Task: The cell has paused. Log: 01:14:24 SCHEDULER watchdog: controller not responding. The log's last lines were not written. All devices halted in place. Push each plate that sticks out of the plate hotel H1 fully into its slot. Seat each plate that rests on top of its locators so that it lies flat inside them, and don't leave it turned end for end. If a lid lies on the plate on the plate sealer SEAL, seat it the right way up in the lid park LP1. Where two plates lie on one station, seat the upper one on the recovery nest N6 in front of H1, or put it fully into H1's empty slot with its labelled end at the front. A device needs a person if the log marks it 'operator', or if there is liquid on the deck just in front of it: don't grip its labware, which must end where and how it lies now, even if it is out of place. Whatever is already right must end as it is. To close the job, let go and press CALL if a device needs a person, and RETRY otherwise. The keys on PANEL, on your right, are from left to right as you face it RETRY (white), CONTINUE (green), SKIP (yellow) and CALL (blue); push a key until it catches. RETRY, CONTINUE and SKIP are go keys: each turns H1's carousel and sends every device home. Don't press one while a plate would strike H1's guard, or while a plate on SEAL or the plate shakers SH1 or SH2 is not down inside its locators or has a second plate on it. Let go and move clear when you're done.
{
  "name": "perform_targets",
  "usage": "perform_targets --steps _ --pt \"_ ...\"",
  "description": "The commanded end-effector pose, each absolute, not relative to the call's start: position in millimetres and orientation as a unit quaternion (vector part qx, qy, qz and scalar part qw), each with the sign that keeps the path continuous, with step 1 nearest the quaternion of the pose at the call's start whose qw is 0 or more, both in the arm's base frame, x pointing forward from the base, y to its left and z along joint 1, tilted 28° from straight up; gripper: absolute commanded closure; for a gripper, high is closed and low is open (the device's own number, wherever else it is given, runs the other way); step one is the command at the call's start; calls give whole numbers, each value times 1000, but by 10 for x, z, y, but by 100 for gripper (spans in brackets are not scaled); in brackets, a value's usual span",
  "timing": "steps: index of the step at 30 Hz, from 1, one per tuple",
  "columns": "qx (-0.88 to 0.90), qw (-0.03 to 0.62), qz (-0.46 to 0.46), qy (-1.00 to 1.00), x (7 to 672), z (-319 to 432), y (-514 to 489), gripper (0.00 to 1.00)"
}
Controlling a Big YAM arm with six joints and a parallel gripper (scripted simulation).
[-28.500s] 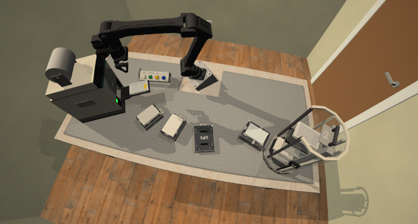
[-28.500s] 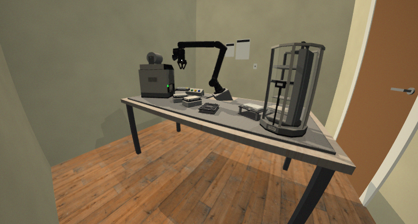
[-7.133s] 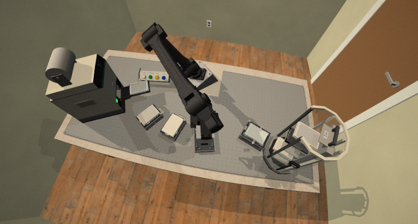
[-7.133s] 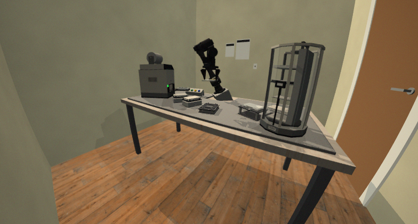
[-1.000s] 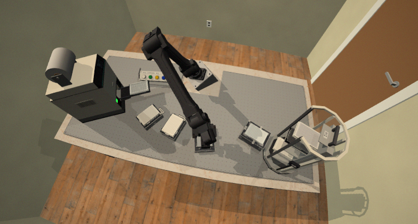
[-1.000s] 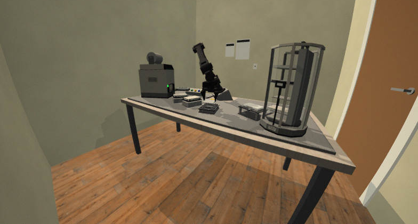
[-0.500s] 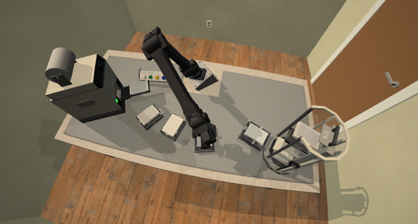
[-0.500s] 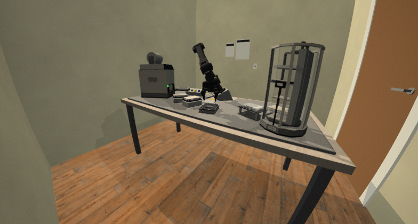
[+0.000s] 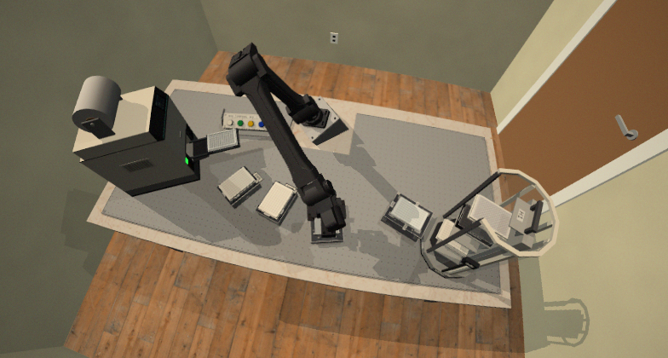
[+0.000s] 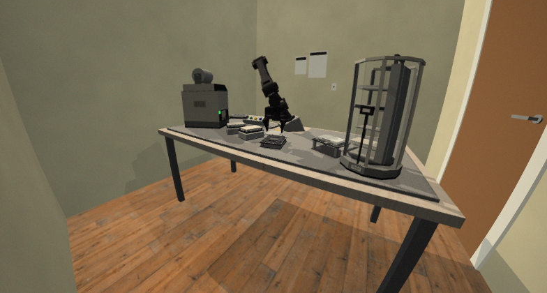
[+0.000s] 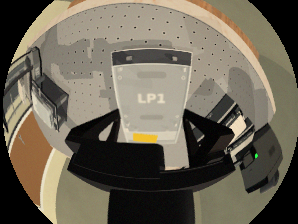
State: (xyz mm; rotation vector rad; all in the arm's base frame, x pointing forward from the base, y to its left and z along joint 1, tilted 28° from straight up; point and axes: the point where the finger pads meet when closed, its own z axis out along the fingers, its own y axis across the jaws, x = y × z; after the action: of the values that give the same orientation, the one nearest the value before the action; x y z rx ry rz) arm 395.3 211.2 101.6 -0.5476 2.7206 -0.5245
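My gripper (image 10: 274, 131) (image 11: 151, 112) is shut on a clear lid (image 9: 317, 226) (image 11: 150, 122) with a yellow mark (image 11: 145, 138) near one end. The lid hangs just above the lid park LP1 (image 9: 326, 239) (image 10: 273, 141) (image 11: 151, 58), whose lettering shows through it. Which way up the lid is I cannot tell. The sealer SEAL (image 9: 140, 149) (image 10: 204, 109) has a plate (image 9: 222, 140) on its extended tray. Two more stations bear pale plates (image 9: 239, 185) (image 9: 277, 199). A pale plate (image 9: 410, 212) lies on the nest in front of H1 (image 9: 521, 215) (image 10: 394, 114). H1 holds plates (image 9: 490, 213) (image 9: 452, 236).
PANEL (image 9: 243, 118) stands behind the shaker plates, beside the arm's base; the arm partly covers its blue key end in the top view. H1's guard posts stand at the right end of the table. The nearest pale plate station stands close to the left of LP1.
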Motion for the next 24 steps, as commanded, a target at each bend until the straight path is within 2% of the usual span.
perform_targets --steps 1,24 --pt "-186 152 -185 953 4004 922 2045 16" --pt "-188 152 -185 953 4012 904 2039 16"
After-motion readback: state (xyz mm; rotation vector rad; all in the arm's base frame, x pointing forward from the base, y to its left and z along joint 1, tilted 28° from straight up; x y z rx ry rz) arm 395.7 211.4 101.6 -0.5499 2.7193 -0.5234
